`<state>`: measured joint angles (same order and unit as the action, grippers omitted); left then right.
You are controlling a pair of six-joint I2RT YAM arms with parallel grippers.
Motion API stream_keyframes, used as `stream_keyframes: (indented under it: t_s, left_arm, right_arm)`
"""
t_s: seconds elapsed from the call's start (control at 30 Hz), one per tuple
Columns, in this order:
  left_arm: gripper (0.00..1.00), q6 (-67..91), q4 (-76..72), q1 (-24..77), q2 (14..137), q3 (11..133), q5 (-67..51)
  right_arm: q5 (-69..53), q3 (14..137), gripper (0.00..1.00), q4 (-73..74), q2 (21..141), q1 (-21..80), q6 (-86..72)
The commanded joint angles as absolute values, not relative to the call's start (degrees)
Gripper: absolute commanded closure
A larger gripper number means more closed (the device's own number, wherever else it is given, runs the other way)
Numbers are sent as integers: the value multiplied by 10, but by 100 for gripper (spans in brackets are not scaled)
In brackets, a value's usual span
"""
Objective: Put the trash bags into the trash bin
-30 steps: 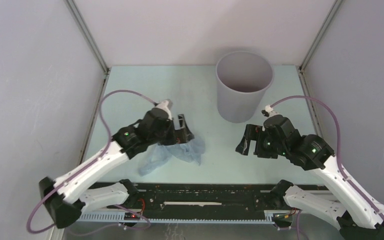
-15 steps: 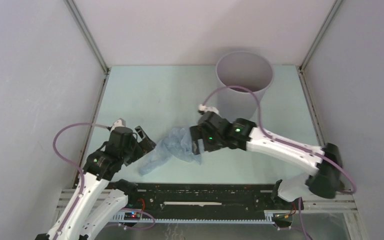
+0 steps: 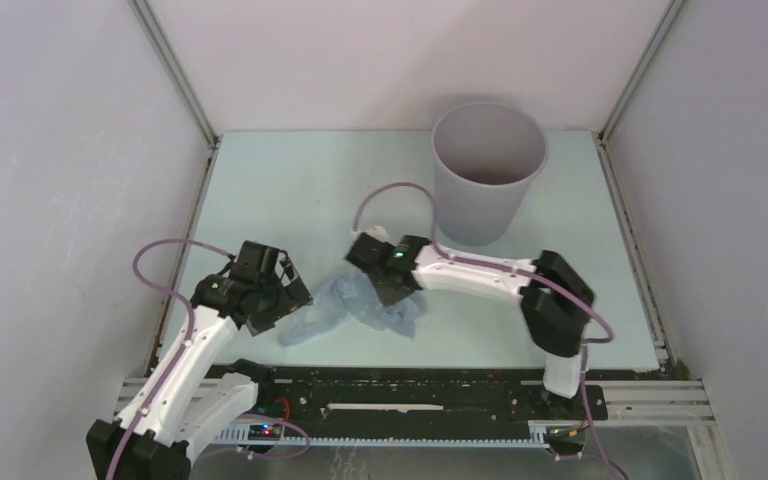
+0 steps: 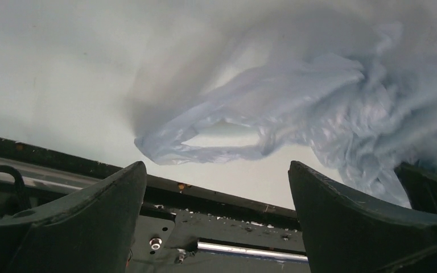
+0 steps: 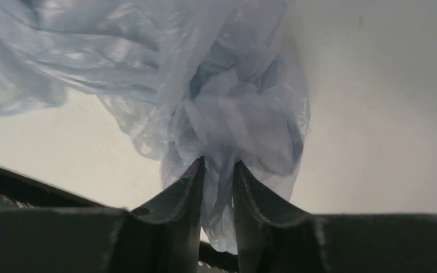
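Pale blue plastic, thin and crumpled, was bunched between the fingers of my right hand [image 5: 219, 165], which were pinched nearly together on a fold of the trash bag [image 3: 360, 305]. My left hand [image 4: 217, 166] had its fingers wide apart with nothing between them, pointed at the bag's loose, flattened end just in front of it. Most of the trash bag lay on the tabletop [image 3: 290, 190], near the front edge and between my two hands. I could not tell whether any of it was lifted clear.

By my reckoning the task was at an early stage: a grip was made, no more. The trash bin [image 3: 487, 205] stood upright toward the far side, well apart from the bag, and as far as the overhead view showed there was nothing in it. All the carrying was left: raise the bag, bring it over the rim, let it drop inside.

The tabletop was a smooth, pale mint green, plain and matte. Blank light walls [image 3: 60, 200] closed it in on three sides, with metal posts [image 3: 175, 75] at the far corners. A black rail [image 3: 410, 385] ran along the near edge.
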<state>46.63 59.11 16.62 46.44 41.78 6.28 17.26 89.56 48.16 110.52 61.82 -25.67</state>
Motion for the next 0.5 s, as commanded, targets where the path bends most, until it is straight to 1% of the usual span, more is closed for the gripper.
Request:
stream_keyframes:
  t_s: [0.0,0.07,0.13,0.17,0.27,0.37,0.47]
  left_arm:
    - [0,435,543,160,491,416,10]
    - [0,424,507,160,514,398,-47]
    - [0,417,474,160,535,387,-89]
    - [0,417,459,160,540,385,-104]
    - [0,404,399,163,542,384,-170]
    - [0,375,378,191,548,409,-198]
    - [0,339,390,259,563,444,-165]
  right_arm:
    - [2,735,72,358,917,556,-213]
    - [-121,656,73,301,857,522,-185]
    - [-202,600,78,274,818,484,-172]
    - [-243,579,80,267,805,462,-167]
    - [-374,542,81,262,785,390,-155]
    - [-414,540,81,283,776,350,-146]
    - [-432,535,82,291,767,296,-167]
